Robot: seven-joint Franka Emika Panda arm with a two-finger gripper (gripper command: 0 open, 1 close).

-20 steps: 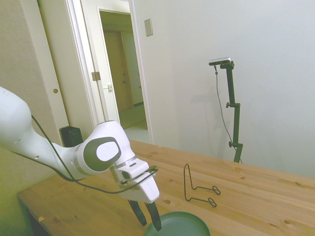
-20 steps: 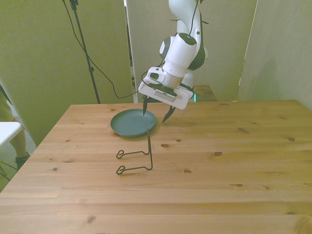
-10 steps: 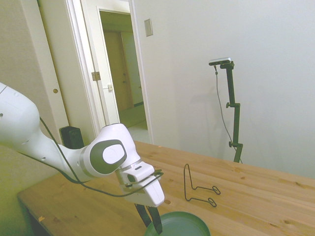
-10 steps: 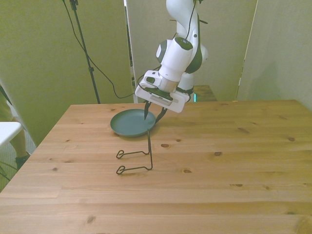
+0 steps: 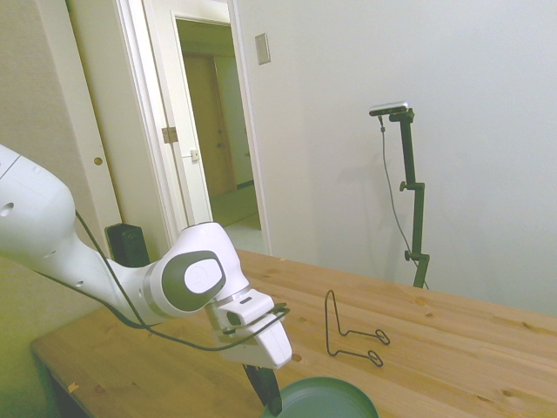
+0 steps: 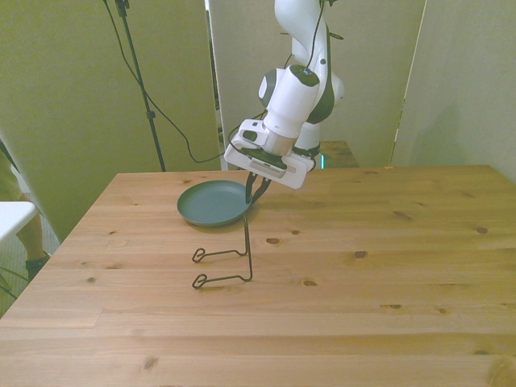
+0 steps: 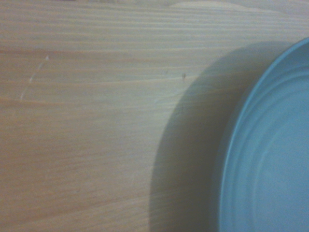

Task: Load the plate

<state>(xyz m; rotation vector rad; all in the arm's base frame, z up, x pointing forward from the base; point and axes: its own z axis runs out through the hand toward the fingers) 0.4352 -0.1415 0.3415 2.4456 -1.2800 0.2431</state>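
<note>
Room: pale walls are seen behind the wooden table point(image 6: 387, 266) in the side view, with an open doorway point(image 5: 213, 122) far back behind the arm; folding screens are seen behind the table in the front view.
Claw: the gripper point(image 6: 251, 193) is pointed downward at the plate's rim, with the dark fingers point(image 5: 268, 392) drawn close together on that rim; it is clenched on the plate.
Plate position: the plate point(image 6: 213, 203) is found directly under and beside the claw, spreading away from the fingers toward the front view's left, with its near rim gripped.
Plate facing: the hollow face is turned upward; the plate appears slightly tilted, the gripped side higher. Being round, it has no long axis.
Plate contact: whether the far rim touches the table cannot be told for certain.
Wire stand: a thin black wire stand point(image 6: 230, 262) is set just in front of the claw, nearer the front camera, its upright rod rising close to the plate's edge; touching cannot be told.
Cut off: in the side view the plate point(image 5: 326, 401) is clipped by the lower frame edge, but the fingertips are visible there.
Wrist view: only a blurred arc of the plate point(image 7: 270, 159) and its shadow on the wood are shown.
</note>
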